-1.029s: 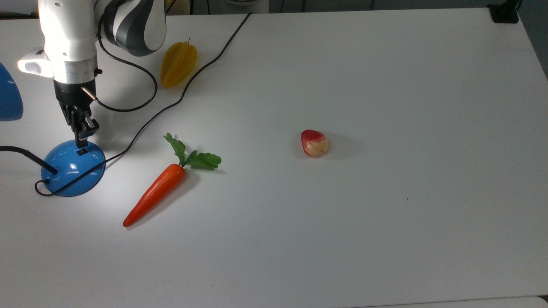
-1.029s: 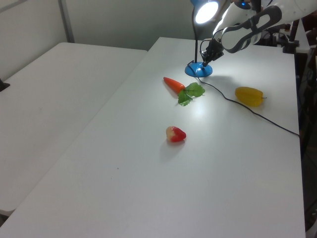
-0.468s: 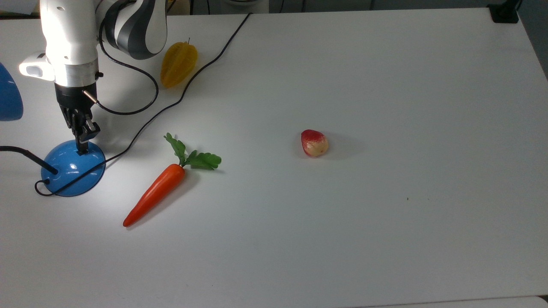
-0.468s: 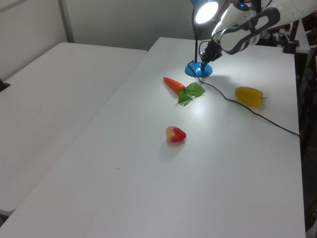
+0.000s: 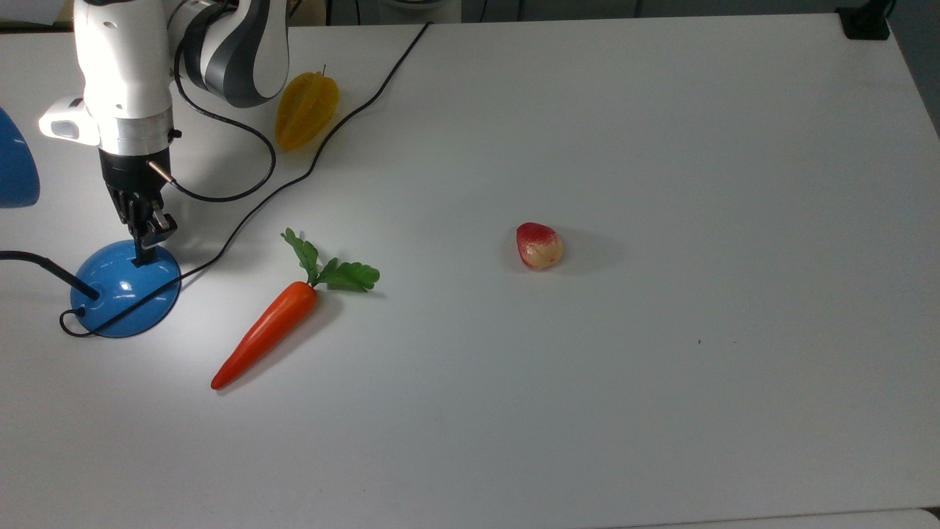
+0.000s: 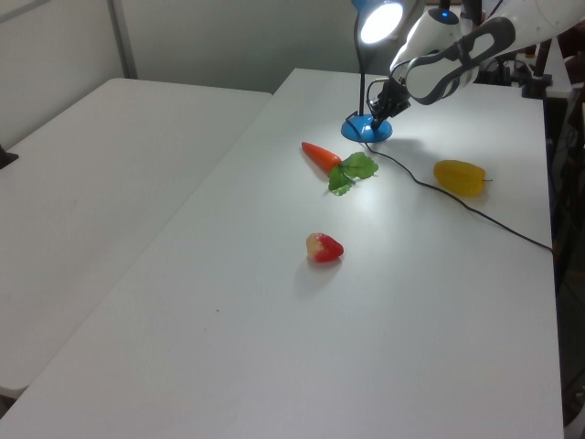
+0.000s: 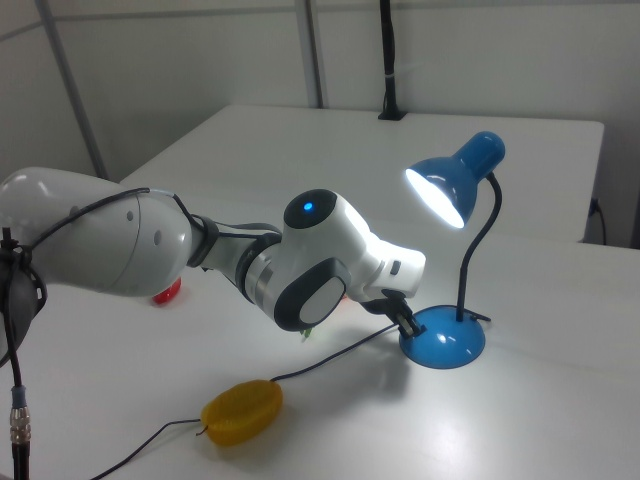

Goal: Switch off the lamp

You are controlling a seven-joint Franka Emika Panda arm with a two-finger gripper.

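Since a second ago the hand (image 5: 145, 246) has dropped a little and its tip now sits on the lamp (image 5: 125, 290) base, right where the small black switch was showing. Both fingers look pressed together into one thin point, closed on nothing. I think it is held that way so the tip can push the little switch like a poking finger. The bulb is still shining, so the lamp is not off yet.

Going from near to far in the left view: first comes one red and cream toy strawberry (image 6: 324, 247), alone in the middle of the white tabletop (image 6: 274, 347). Next lies one orange toy carrot (image 6: 322, 156) with green leaves, near the lamp. Off to the left view's right is one yellow toy fruit (image 6: 460, 176). One black cord (image 6: 475, 212) runs from the lamp base past that fruit. Farthest back stands the one blue lamp at the far end of the tabletop, its thin black neck bending up to the blue shade (image 7: 456, 182), with the arm leaning over its round base.
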